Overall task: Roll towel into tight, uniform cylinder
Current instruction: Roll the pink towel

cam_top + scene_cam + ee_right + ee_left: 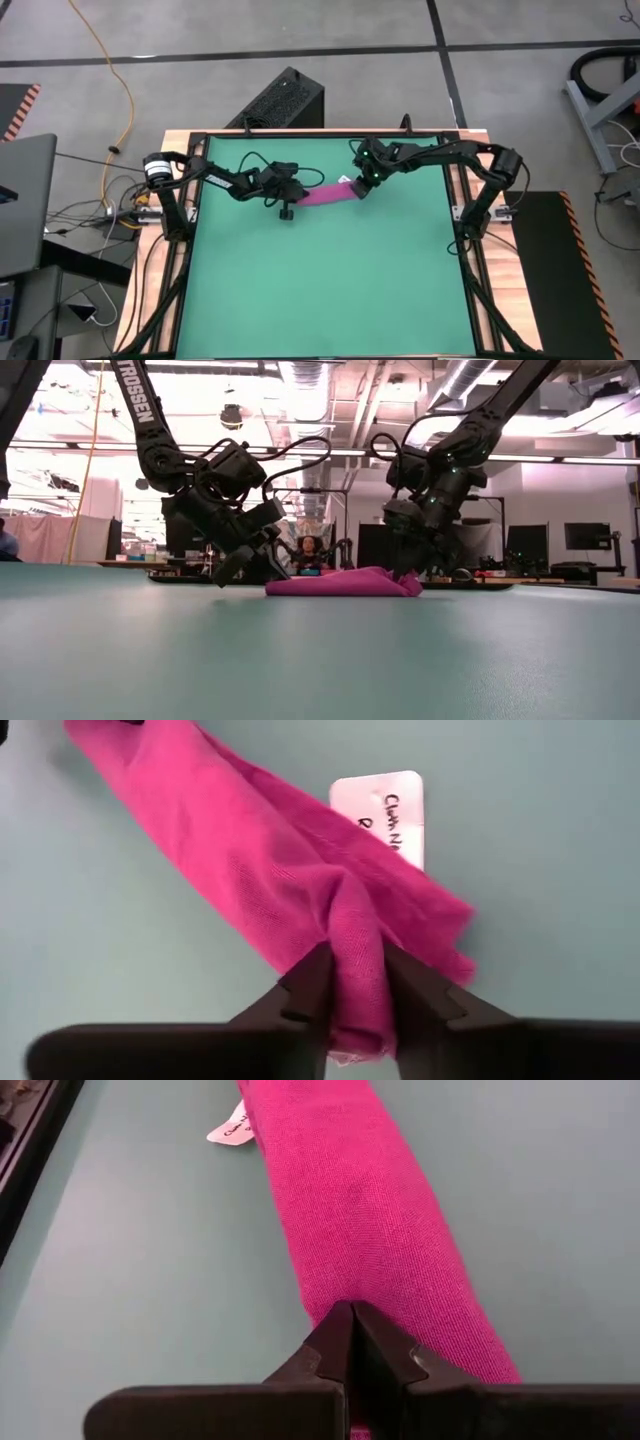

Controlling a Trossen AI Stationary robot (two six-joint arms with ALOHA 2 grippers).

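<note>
Lengthwise between both arms' fingers, the cylinder (325, 195), flat.

White capitals reading "TROSSEN" run down the upper link of the left arm (140, 405), above the towel (345, 582). The towel's white tag (385, 812) carries handwriting: "Cloth" can be read, and the lines below it are cut off.

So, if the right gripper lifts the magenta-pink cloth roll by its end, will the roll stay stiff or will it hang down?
The magenta-pink cloth roll would probably sag: where the right gripper pinches it, the fabric bunches into soft folds. It looks light, a thin knit lying low on the green mat. It may also loosen, since the layers at the white tag end already splay.
</note>
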